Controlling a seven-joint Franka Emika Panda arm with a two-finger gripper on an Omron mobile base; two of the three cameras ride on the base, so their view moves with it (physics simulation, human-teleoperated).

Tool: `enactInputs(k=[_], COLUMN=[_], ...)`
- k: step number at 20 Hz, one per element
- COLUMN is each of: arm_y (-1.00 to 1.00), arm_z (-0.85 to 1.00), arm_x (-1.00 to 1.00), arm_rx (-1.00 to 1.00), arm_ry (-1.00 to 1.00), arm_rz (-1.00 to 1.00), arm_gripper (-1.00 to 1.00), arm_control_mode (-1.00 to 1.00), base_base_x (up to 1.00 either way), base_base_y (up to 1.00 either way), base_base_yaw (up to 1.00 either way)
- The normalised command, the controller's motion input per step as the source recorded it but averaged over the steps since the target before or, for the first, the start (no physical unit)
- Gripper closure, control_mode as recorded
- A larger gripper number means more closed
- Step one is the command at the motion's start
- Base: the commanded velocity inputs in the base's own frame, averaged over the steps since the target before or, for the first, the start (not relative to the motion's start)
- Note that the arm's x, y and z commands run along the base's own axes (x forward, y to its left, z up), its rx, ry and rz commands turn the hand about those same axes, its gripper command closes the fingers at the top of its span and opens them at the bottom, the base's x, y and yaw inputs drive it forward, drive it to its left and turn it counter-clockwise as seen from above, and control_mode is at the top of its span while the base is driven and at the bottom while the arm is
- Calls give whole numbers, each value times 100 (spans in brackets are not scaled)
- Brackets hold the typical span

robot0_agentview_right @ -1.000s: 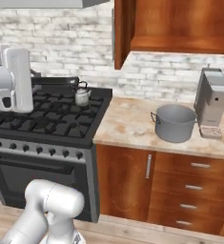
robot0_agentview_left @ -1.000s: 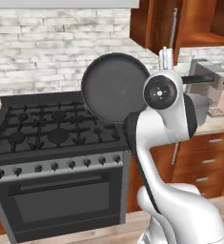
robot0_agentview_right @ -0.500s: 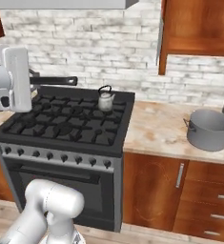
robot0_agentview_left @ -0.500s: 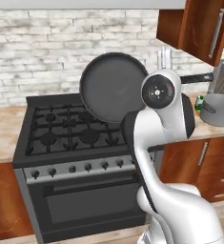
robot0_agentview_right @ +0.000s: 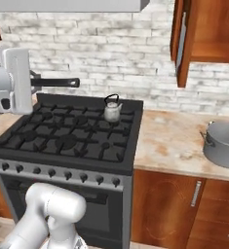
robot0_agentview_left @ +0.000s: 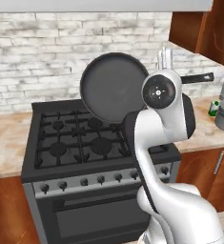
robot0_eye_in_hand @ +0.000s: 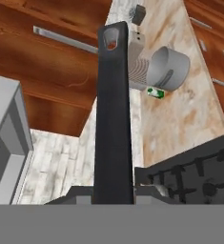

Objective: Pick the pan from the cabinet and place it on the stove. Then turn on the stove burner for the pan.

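Note:
The dark round pan hangs tilted on edge above the back of the black stove, its open inside facing the left base camera. Its long handle sticks out to the right. My gripper is shut on that handle near the pan's body. From the right base view the handle runs level out of the hand above the stove. The hand view looks along the handle from my gripper. The reddish-brown wall cabinet stands open at the upper right.
A small silver kettle sits on the stove's back right burner. A grey steel pot rests on the counter to the right, also the pot. The open cabinet door projects out. Knobs line the stove front.
The whole picture has slid right as the base drove left, bringing the stove to the middle. The pan stays in my grip in the same tilted pose.

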Motion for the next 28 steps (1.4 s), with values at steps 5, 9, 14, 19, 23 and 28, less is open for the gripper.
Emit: enactInputs(k=[5,9,14,19,23,28], arm_y=[0,0,0,0,0,0], arm_z=[0,0,0,0,0,0], arm_x=[0,0,0,0,0,0], arm_rx=[0,0,0,0,0,0], arm_ry=[0,0,0,0,0,0], arm_rz=[0,0,0,0,0,0], arm_gripper=[100,100,100,100,100,100], arm_control_mode=[100,100,100,100,100,100], base_base_x=[38,44,46,17,6,3], base_base_y=[63,60,37,27,-9,-55], base_base_yaw=[-8,-3,0,4,3,0])
